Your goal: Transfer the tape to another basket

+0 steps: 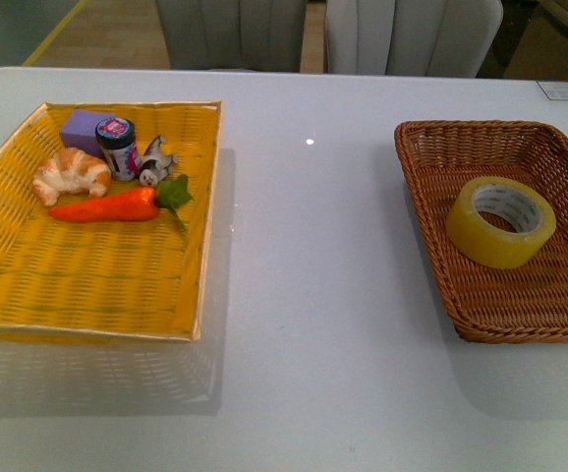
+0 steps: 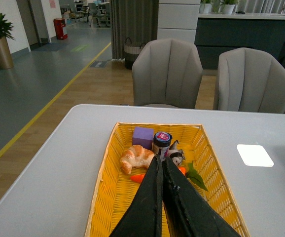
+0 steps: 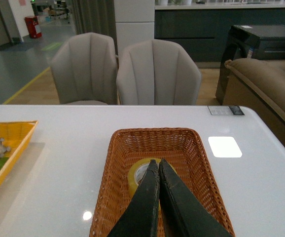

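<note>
Right gripper (image 3: 158,170) with jaws pressed together, empty; left gripper (image 2: 160,165) likewise; glossy yellowish tape (image 1: 501,221) flat in brown basket (image 1: 431,162)

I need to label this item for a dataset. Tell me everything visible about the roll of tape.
The tape is a wide roll of translucent yellowish packing tape with a white inner core carrying small dark print. It lies flat, its hole facing up, on the floor of the brown wicker basket, near the middle. Nothing else is in that basket. The right claw is shut above it and does not grip it.
</note>
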Robot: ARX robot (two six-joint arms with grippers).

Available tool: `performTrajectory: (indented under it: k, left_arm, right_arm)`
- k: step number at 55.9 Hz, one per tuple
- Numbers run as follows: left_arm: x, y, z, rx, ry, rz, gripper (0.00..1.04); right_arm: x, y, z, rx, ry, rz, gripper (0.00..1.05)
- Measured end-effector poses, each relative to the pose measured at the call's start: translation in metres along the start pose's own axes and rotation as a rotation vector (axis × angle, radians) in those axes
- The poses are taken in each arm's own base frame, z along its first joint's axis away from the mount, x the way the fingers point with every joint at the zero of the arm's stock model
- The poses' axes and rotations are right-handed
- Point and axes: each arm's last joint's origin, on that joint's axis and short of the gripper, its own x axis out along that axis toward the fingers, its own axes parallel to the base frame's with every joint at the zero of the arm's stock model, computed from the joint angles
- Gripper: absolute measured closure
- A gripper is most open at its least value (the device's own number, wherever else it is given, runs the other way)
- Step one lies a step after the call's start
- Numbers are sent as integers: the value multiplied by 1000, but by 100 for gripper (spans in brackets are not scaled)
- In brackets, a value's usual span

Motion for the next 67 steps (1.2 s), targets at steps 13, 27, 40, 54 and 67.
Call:
performTrajectory:
  k: [13,27,40,54,67]
  left_arm:
    - [0,0,0,0,0,0,103]
    - [0,0,0,0,0,0,103]
    - [0,0,0,0,0,0,63]
    - [0,0,0,0,0,0,15]
    - [0,0,0,2,0,0,9]
  right_arm:
    - [-10,0,-2,0,5,-2,103]
    - [-10,0,-2,-1,4,0,97]
    - [-10,0,-2,-1,4,0,57]
    - [-10,0,-2,-1,3,0,10]
    - [-10,0,-2,-1,4,0,9]
